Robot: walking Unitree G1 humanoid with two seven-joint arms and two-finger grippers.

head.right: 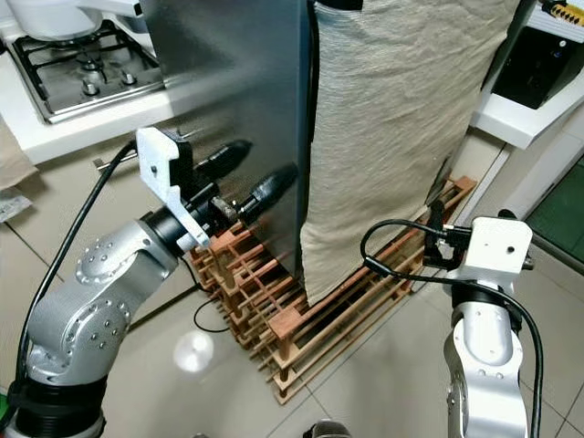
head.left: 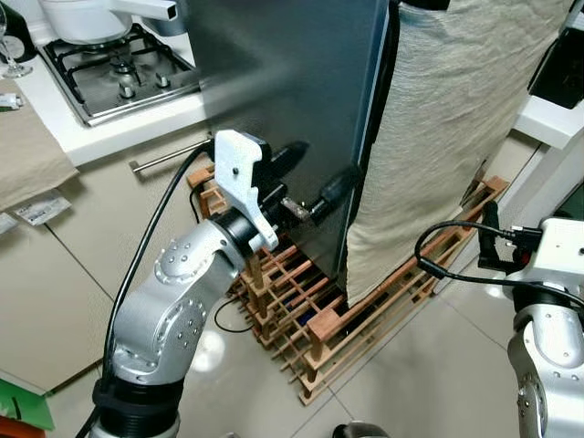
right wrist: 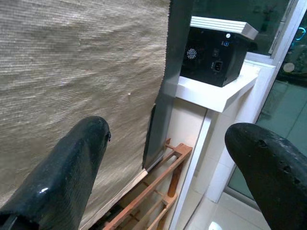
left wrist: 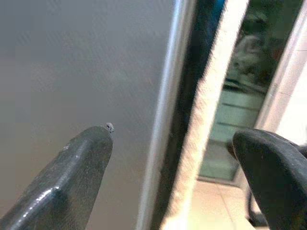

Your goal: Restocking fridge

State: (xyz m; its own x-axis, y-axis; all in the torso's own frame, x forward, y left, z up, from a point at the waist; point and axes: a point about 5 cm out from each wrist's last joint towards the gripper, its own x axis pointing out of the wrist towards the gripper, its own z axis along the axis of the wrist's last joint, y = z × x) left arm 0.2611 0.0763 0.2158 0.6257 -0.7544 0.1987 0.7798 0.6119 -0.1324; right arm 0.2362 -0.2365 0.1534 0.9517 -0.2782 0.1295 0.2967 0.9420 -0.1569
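The fridge [head.left: 283,91] is a tall dark grey steel box, and a beige cloth [head.left: 447,119] hangs down its right face. My left gripper [head.left: 315,173] is raised against the grey panel close to its vertical edge, fingers open and empty. In the left wrist view that edge [left wrist: 168,120] runs between the two fingers [left wrist: 72,182]; I cannot tell whether they touch it. My right gripper [head.right: 436,228] hovers low on the right, pointing at the cloth's lower part. It is open and holds nothing [right wrist: 168,167].
A wooden wine rack [head.left: 365,310] lies on the tiled floor under the fridge. Back left is a counter with a gas hob [head.left: 119,64] and a white pot [head.left: 91,18]. A black appliance [head.right: 538,64] sits on a white shelf at the right.
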